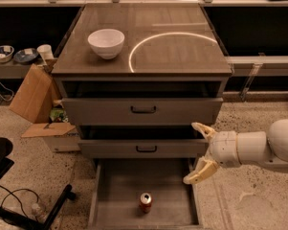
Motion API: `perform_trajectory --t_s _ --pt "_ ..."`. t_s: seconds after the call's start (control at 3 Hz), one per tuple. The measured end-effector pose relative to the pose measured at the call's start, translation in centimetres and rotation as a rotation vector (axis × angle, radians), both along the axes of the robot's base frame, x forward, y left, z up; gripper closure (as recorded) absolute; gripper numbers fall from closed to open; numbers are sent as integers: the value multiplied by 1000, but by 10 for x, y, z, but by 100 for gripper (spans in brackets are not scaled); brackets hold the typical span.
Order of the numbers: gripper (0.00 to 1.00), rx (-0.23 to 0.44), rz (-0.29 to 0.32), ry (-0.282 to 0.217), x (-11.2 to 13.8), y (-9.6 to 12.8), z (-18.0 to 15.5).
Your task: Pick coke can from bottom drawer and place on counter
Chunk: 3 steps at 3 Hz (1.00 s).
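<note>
**Coke can (145, 201) lies at seven o'clock from my gripper (192, 153)**

It stands upright on the bottom drawer (119, 186) floor, toward the pulled-out end. My gripper hangs near the drawer's right wall, fingers spread apart and empty. I'd reach down-left. The counter (182, 56) is up at twelve.
</note>
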<state>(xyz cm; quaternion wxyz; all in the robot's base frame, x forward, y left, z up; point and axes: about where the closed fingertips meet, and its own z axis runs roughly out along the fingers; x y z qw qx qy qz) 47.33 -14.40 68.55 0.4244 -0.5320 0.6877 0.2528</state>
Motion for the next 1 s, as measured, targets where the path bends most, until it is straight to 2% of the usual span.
perform_trajectory --t_s 0.33,0.67,1.0 --pt "0 34 40 23 -1 16 -17" --pt "0 104 96 69 2 63 -79" --pt "0 176 90 11 19 89 -132"
